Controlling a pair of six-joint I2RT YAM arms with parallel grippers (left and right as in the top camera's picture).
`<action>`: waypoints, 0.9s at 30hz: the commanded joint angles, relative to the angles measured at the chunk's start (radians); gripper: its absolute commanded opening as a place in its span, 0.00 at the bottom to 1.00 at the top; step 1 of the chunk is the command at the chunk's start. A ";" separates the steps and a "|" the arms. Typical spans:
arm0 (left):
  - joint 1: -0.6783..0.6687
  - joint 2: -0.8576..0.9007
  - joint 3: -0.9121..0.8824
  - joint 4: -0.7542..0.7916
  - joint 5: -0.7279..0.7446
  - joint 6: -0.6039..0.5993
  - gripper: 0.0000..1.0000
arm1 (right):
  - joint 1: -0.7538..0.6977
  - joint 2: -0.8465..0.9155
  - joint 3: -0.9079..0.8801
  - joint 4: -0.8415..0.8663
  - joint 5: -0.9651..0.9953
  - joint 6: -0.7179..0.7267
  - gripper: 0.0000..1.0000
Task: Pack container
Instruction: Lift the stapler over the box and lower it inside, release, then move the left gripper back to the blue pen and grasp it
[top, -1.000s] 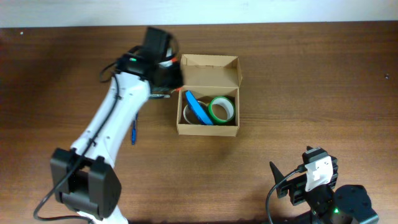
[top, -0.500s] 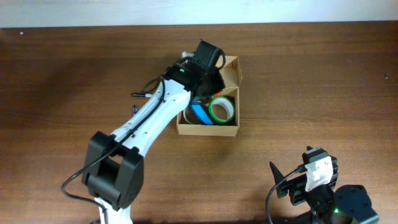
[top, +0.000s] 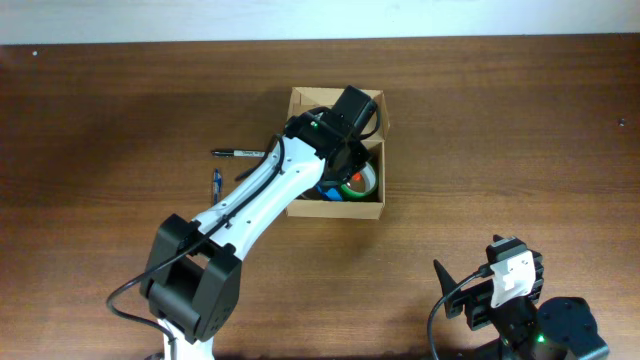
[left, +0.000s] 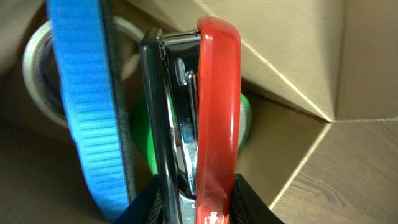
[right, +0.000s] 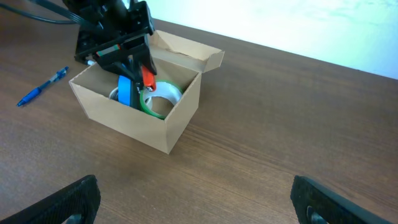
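Midway through packing: left pincer (left: 196, 208) clamps a red-and-black stapler (left: 208, 106) inside the tan corrugated cardboard box (top: 335, 208) at the centre of the bench (top: 500, 120), beside a blue eraser and a green tape roll (left: 87, 124); a black pen (top: 238, 153) and a blue pen (top: 215, 186) wait at its nine o'clock. Right pincer (right: 199, 200) gapes, idle.

White left arm (top: 250, 205), black joints (top: 190, 285), black cable (top: 125, 288), black left gripper (left: 196, 202).
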 joint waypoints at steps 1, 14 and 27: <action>-0.002 -0.004 0.004 -0.021 -0.037 -0.078 0.13 | -0.006 -0.005 -0.003 0.003 0.012 0.009 0.99; 0.000 -0.004 0.003 -0.106 -0.065 -0.165 0.21 | -0.006 -0.005 -0.003 0.003 0.012 0.009 0.99; 0.002 0.061 0.003 -0.110 -0.076 -0.165 0.23 | -0.006 -0.005 -0.003 0.003 0.012 0.009 0.99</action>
